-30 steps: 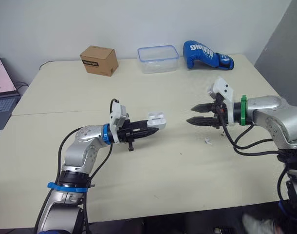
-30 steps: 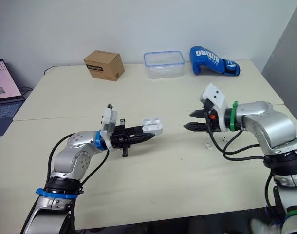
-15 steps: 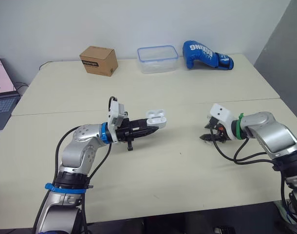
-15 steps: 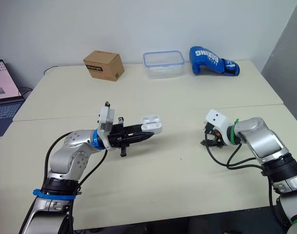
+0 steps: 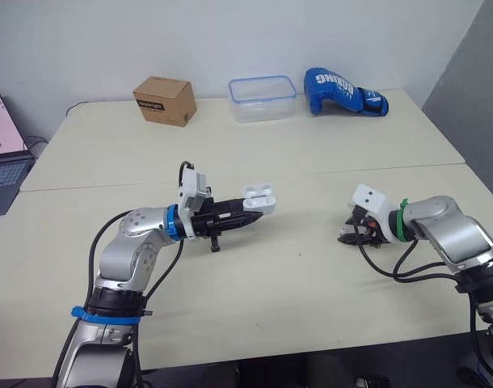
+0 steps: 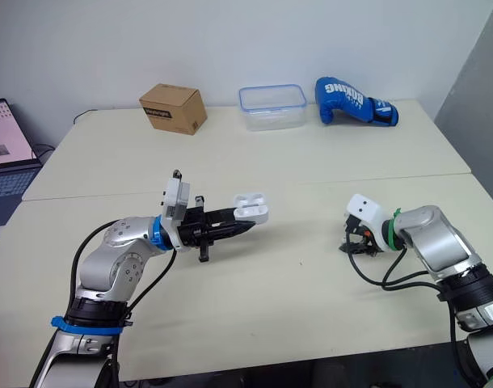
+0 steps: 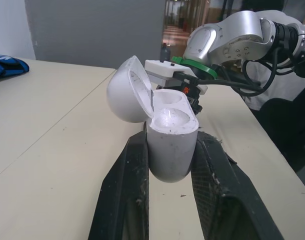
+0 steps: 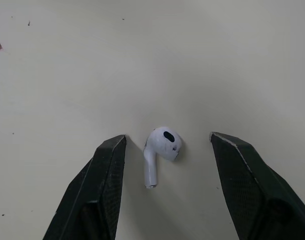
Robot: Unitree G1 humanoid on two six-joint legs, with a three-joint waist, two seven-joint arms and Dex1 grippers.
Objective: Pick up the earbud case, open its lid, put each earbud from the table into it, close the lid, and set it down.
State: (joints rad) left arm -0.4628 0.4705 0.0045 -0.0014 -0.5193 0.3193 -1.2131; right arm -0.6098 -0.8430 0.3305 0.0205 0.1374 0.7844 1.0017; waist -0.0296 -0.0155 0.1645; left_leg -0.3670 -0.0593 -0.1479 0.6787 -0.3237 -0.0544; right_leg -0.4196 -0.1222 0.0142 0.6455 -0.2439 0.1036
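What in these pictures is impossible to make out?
Earbud: in the head views, hidden beneath the right gripper.
Earbud case: depths of its sockets, left wrist view, hidden by its own rim.
Cardboard box: label too small to read, head views.
Laptop: cut off by the left edge, head views.

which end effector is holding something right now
The left end effector: it is shut on the open earbud case. The right end effector is open, its fingers either side of an earbud lying on the table, not gripping it.

A cream table [image 5: 327,153] is backed by a plain white wall [image 5: 230,36]. A grey panel [image 5: 473,73] is seen at the right, an open laptop [image 5: 2,125] at the left.
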